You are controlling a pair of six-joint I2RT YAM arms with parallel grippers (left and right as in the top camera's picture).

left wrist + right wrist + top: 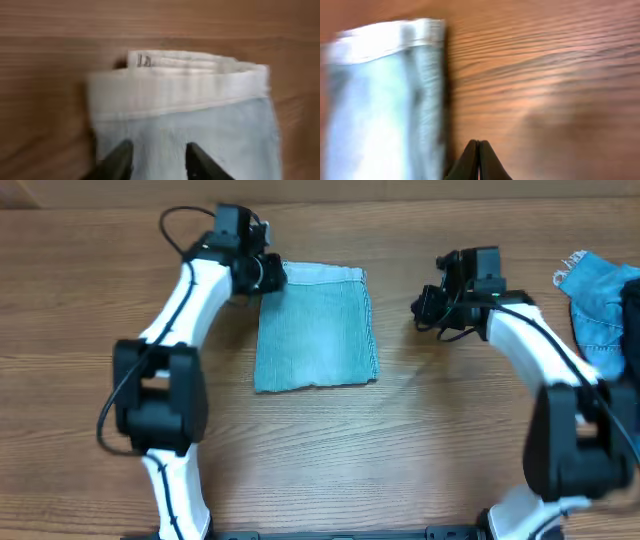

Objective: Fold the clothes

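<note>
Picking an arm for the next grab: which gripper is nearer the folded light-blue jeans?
Left. The left gripper is at the folded jeans' far left corner, jaws apart over the fabric. The right gripper is off their right edge, apart, shut over bare table.

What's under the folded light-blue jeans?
Only the wooden table shows, with bare wood along the visible edges of the jeans. At the waistband end, their own folded layers sit stacked. Anything directly beneath, or tucked between layers, is covered and cannot be seen.

Counted: one folded pale-blue pair of jeans (pixel 315 330) between the grippers; one medium-blue denim garment (pixel 603 305) outboard of the right gripper (pixel 424 308); two grippers, including the left gripper (pixel 272 275); one wooden table (pixel 400 445).
</note>
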